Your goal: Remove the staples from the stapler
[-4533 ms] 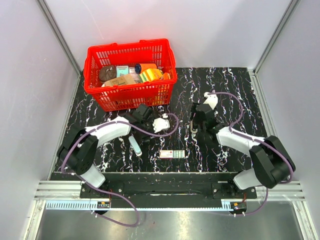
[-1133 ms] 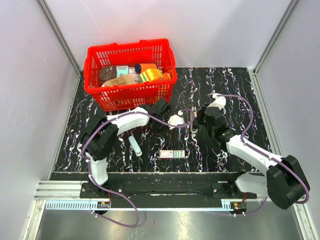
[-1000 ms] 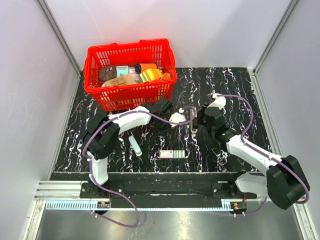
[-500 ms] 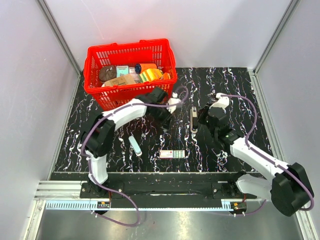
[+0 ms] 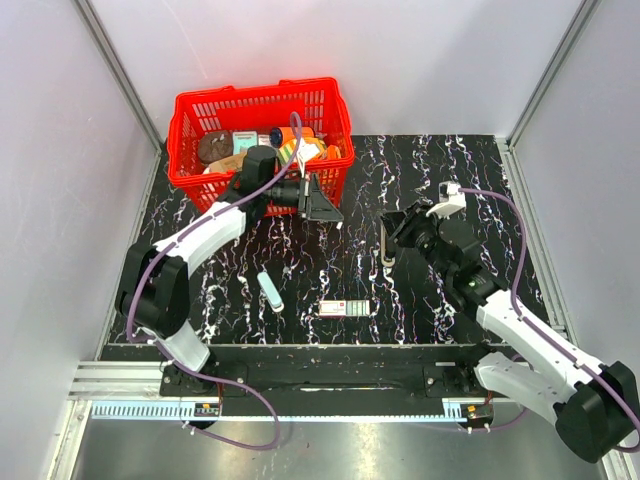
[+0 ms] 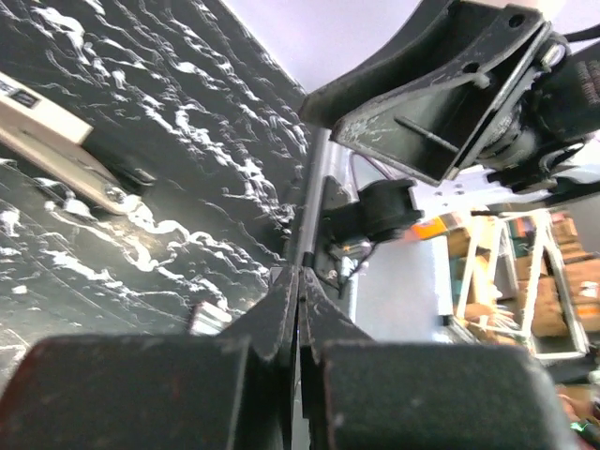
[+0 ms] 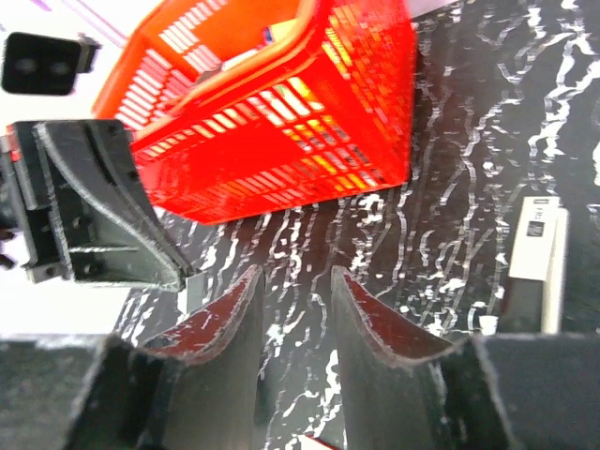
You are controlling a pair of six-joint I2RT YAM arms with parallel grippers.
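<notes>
The stapler (image 5: 387,243) lies near the middle of the bench (image 5: 470,180), slightly toward 3 o'clock, and is gripped by neither tool. The right tool (image 7: 295,277), just at its 2 o'clock, is seen with fingers apart and nothing between them. The left tool (image 6: 298,277), at the stapler's 10 o'clock, is pressed together, with a thin staple strip pinched at its tip. The extraction step is judged to be done. Next, the drawn-out strip should be taken from the left tool by the right, in the air. Counted: one stapler, one small box (image 5: 345,308) at its 7 o'clock, one pale oblong (image 5: 270,291) at 8 o'clock, one basket (image 5: 258,97) at 11 o'clock, two tools.
</notes>
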